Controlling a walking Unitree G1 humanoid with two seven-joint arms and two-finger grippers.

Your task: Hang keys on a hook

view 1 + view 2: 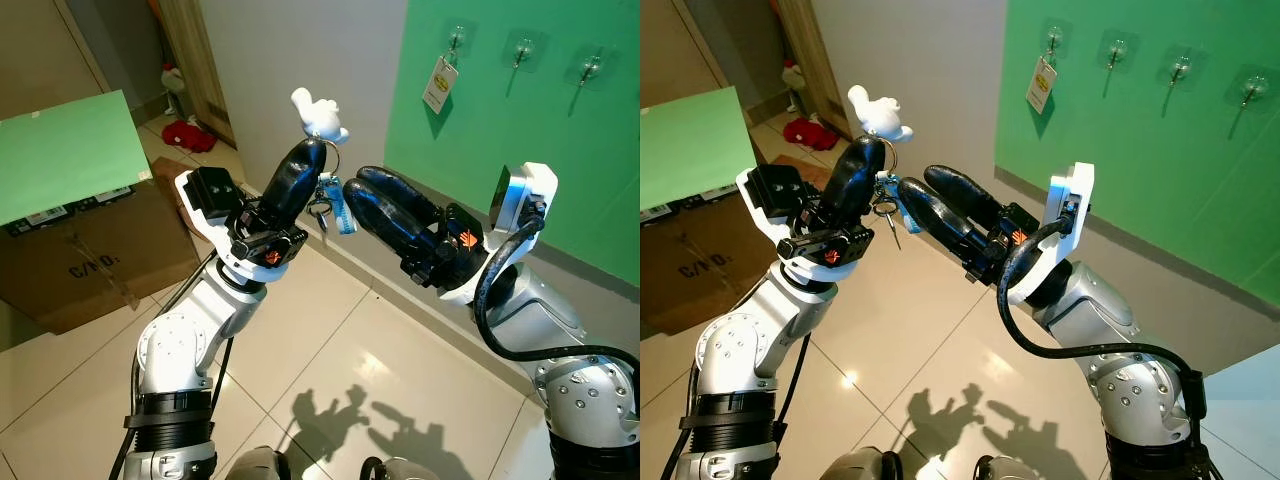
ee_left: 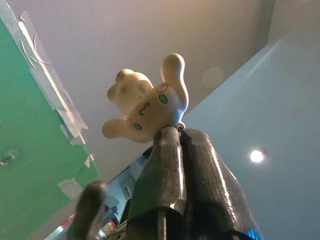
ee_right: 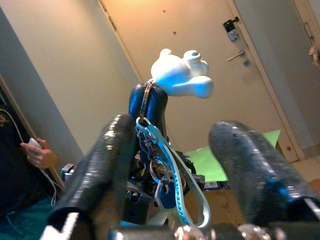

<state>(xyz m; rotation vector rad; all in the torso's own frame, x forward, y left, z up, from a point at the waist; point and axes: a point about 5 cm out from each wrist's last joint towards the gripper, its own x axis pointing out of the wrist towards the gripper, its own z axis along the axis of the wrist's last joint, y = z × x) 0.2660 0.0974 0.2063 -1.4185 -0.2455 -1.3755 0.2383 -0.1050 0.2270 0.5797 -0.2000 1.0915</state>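
My left gripper (image 1: 309,152) is raised in front of me, shut on the ring of a key bunch (image 1: 322,205). A white cartoon figure charm (image 1: 319,114) sticks up above its fingertips, and keys and a light blue strap (image 1: 341,212) dangle below. My right gripper (image 1: 359,184) is open, its fingers reaching in from the right beside the strap. In the right wrist view the keys (image 3: 159,176) hang between its two fingers (image 3: 107,160). Four clear hooks (image 1: 523,48) sit on the green wall panel (image 1: 480,130); the leftmost hook (image 1: 456,40) carries a yellow-white tag (image 1: 440,85).
A cardboard box (image 1: 80,255) with a green board (image 1: 60,160) on it stands at the left. Red things (image 1: 190,135) lie on the floor by a wooden door frame. A person's hand (image 3: 37,152) holds a device in the right wrist view. Tiled floor lies below.
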